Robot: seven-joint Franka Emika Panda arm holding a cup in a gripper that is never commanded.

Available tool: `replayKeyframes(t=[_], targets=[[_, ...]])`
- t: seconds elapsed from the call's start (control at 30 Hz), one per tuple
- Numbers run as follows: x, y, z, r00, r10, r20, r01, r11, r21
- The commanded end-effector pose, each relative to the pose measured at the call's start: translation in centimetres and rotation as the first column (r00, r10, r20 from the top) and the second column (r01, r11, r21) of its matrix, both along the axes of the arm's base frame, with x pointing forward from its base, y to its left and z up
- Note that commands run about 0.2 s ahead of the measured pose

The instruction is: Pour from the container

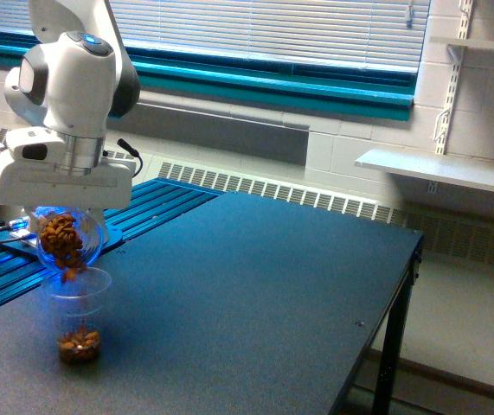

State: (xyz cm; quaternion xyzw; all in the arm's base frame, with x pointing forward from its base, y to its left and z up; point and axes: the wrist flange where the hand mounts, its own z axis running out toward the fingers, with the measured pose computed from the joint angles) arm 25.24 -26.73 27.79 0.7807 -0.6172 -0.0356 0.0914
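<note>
Currently: pour at far left

The container (67,239) is held tipped by the gripper (63,226), clamped around it, with nuts (61,238) spilling at its mouth. A receiving cup (78,316) is placed directly beneath on the table (255,285), nuts collected inside.
</note>
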Motion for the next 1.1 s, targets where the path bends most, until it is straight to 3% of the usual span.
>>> replayKeyframes(t=[0.03,1.1], targets=[[0.46,0.18,0.05,0.999,0.029,-0.013,-0.029,1.0,-0.003],[0.5,-0.6,-0.07,0.998,0.042,-0.045,-0.043,0.999,-0.017]])
